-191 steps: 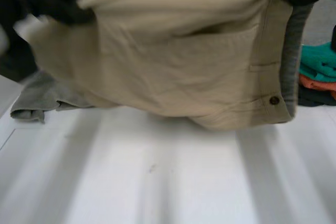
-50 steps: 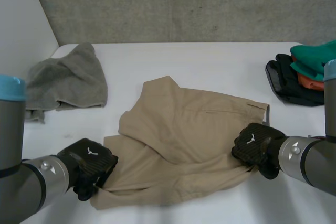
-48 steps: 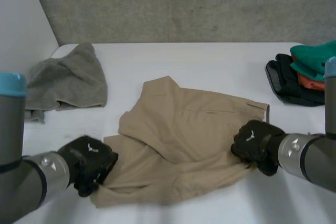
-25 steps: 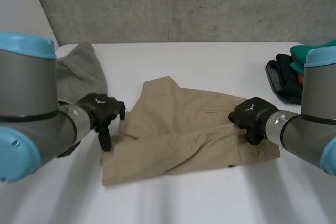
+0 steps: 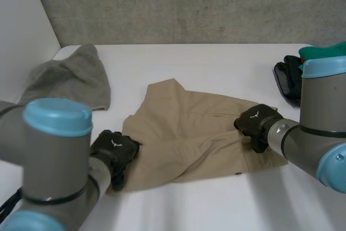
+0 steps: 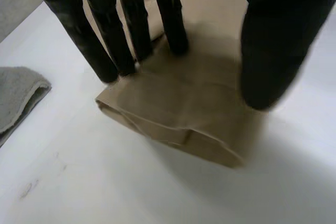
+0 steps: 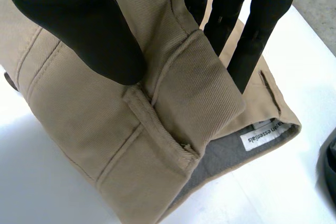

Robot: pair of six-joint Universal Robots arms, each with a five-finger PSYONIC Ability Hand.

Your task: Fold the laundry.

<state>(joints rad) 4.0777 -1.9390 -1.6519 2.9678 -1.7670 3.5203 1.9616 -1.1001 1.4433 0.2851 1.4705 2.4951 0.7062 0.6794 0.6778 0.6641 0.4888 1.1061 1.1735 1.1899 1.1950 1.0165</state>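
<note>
The white table (image 5: pixel 216 204) lies open on the near side of the tan trousers (image 5: pixel 189 133) at mid-table. A grey towel (image 5: pixel 70 82) sits well off their left edge, and stacked clothes (image 5: pixel 287 79) off their right. Their waistband label (image 7: pixel 265 132) reads "essentials". The left hand (image 5: pixel 114 152) rests straight fingers on their near-left corner. The right hand (image 5: pixel 254 121) pinches the waistband fold.

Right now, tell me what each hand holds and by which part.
Right hand pinches the beige trousers by the folded waistband, thumb against fingers. Left hand holds nothing: its straight fingers rest on the opposite folded end.
</note>
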